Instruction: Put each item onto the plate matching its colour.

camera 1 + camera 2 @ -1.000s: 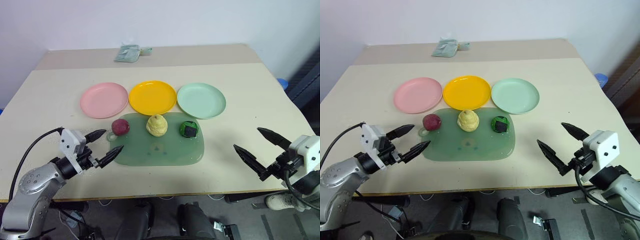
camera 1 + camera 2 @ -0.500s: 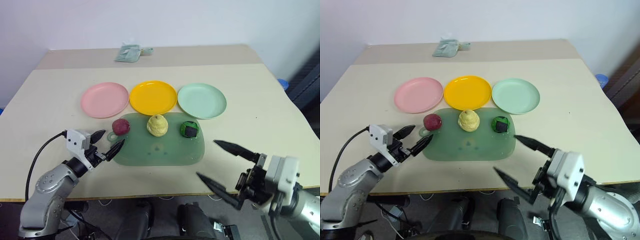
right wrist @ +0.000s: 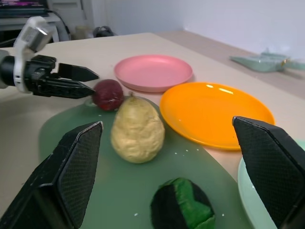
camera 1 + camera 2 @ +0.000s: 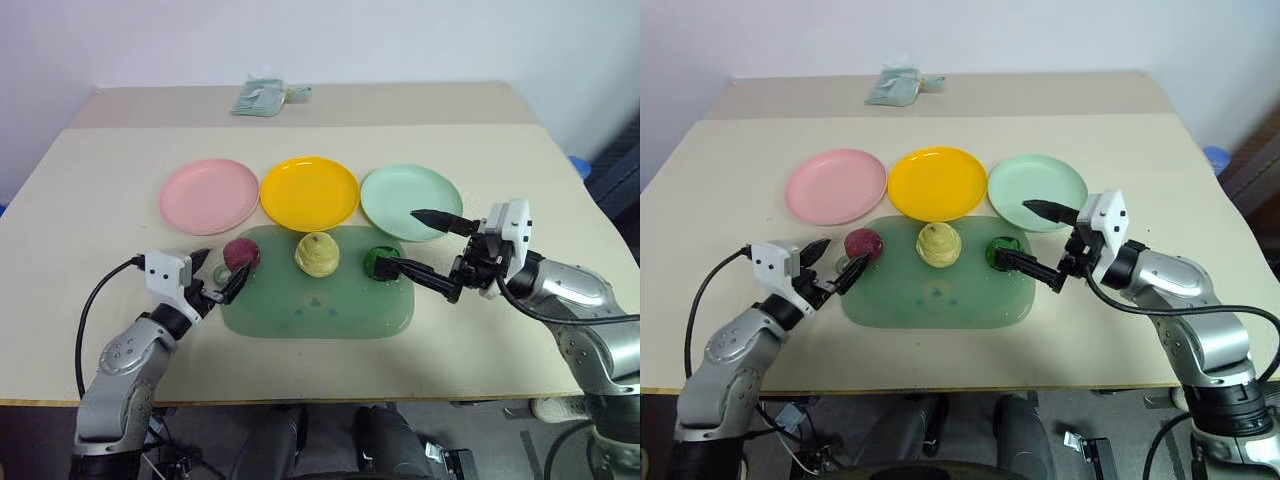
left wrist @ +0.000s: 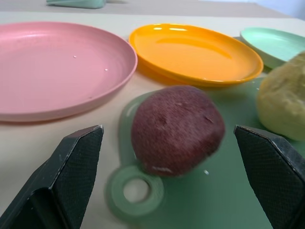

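Three items lie unsorted on the green mat (image 4: 318,312): spread left gripper (image 4: 214,279) flanks the dark red ball (image 4: 240,254), spread right gripper (image 4: 418,243) nears the green-and-black ball (image 4: 379,262); next, presumably, closing and lifting toward pink plate (image 4: 209,195) and mint plate (image 4: 398,196).

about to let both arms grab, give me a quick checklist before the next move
1. Left gripper open, red ball between its fingers: ok.
2. Right gripper open, facing the green ball: ok.
3. Either ball gripped yet: not ok, fingers stand apart from both.
4. Pink plate, yellow plate and green plate bare: ok.
5. Pear upright on the mat, between the balls: ok.
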You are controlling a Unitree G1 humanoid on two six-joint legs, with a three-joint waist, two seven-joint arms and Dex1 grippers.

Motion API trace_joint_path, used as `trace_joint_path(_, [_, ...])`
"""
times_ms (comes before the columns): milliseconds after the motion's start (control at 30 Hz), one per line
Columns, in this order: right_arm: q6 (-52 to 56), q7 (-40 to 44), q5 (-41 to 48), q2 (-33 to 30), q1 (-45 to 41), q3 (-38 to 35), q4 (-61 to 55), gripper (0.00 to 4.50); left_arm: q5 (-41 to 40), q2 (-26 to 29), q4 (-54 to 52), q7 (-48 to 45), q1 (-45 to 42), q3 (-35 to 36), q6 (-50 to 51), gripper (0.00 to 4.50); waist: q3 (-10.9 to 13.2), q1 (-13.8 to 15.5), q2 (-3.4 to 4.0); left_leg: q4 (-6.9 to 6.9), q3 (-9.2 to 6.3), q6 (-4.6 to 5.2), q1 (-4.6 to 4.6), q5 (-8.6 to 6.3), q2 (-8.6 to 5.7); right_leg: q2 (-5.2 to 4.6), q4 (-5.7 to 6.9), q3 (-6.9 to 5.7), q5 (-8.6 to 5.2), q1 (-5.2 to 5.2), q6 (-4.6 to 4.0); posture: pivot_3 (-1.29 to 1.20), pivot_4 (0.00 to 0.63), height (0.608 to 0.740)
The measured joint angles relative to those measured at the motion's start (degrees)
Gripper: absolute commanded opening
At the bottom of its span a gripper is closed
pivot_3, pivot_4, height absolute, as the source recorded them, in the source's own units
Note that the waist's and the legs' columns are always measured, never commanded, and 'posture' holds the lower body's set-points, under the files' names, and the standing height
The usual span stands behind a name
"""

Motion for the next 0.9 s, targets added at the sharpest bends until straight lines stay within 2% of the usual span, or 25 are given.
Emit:
trace_joint_path(100, [0.5,-0.7,-0.9,0.9,-0.3,0.0,-0.1,4.47,0.5,0.1,0.1,0.1,-1.0,0.0,-0.4,4.50,0.0,0.0,0.00,0.20,0.08,-0.02,0.02,0.01,-0.02,-0.02,-0.02,0.03,0.01,0.15,0.00,0.00,0.150,0.740])
trace_joint_path(133, [0.7,-1.1,-1.1,1.1,-0.3,0.0,-0.2,4.47,0.6,0.1,0.1,0.2,-1.0,0.0,-0.5,4.50,0.0,-0.1,0.02,0.25,0.07,0.28,0.08,-0.15,-0.01,-0.02,-0.01,0.04,0.06,0.21,-0.05,0.00,0.150,0.740])
trace_joint_path(300, [3.5,-6.9,-2.4,3.0,-0.7,-0.1,-3.1,4.47,1.5,-0.1,0.0,1.6,-1.4,0.0,-1.0,4.50,0.1,-0.1,0.16,0.53,0.07,0.15,0.76,-0.19,0.15,0.07,0.04,-0.01,0.02,1.05,-0.44,0.00,0.150,0.740])
trace_joint_path(600, [9.5,-18.0,-4.6,5.4,-1.1,-0.8,-7.7,4.47,2.9,-0.5,1.4,2.2,-4.7,-0.2,-3.0,4.50,0.1,0.0,0.17,0.71,0.09,0.33,0.61,-0.11,0.18,0.12,0.06,-0.07,0.17,0.92,-0.24,0.00,0.150,0.740])
trace_joint_path(900, [8.9,-26.0,-10.0,9.4,4.2,-4.6,-7.9,4.47,3.1,-2.0,2.1,5.5,-8.5,-1.2,-1.2,4.50,0.1,-0.2,0.19,0.76,0.09,0.33,0.65,-0.10,0.19,0.17,0.11,-0.07,0.17,0.94,-0.25,0.00,0.150,0.740])
